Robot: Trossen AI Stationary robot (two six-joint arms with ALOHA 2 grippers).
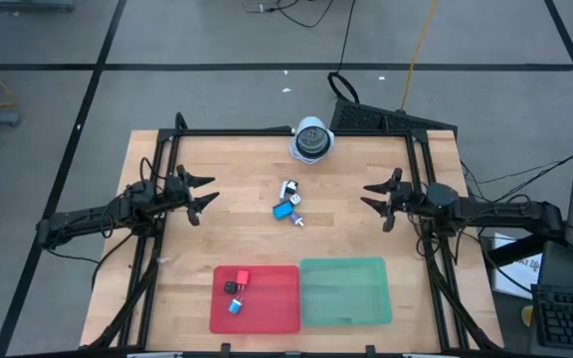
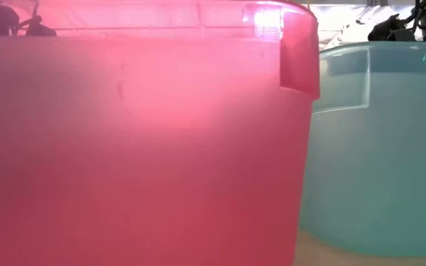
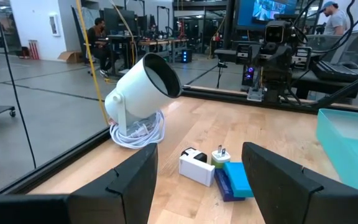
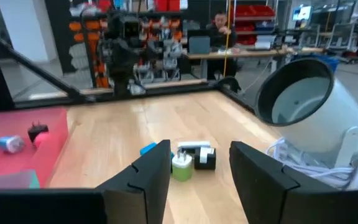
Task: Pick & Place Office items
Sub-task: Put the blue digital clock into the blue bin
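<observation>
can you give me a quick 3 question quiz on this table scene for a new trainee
1. True or false: the red tray already holds some small office items.
2. Which tray holds nothing that can be seen? A) red B) the green tray
3. Fill in: the loose cluster of items at mid-table lies between the two grippers and in front of the white domed ____.

Key:
1. True; a red, a black and a blue piece lie in it.
2. B
3. Lamp. The left gripper and right gripper both hang open on either side of the cluster, holding nothing.
</observation>
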